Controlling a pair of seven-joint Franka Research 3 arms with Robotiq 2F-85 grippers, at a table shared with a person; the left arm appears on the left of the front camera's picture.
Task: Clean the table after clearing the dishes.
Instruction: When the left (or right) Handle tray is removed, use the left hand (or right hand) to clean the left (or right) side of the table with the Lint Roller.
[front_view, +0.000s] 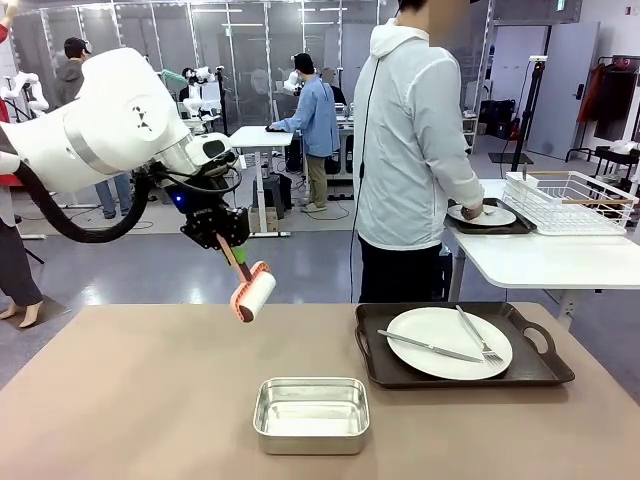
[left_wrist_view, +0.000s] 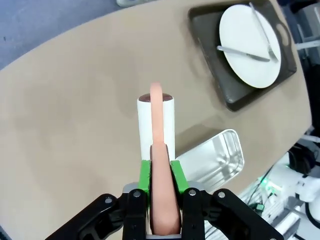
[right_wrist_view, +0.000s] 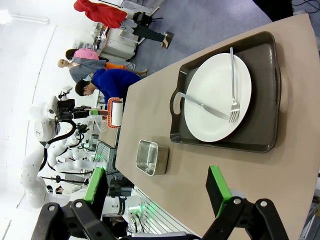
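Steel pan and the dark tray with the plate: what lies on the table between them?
Nothing. Only bare table separates the steel pan from the tray. The front view shows this, and the right wrist view agrees.

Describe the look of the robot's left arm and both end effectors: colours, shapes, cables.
The left arm has glossy white rounded shells with a grey band at one joint; a thick black cable loops beneath it. The left end effector is black, with bolted linkages and bright green pads. The right end effector matches it.
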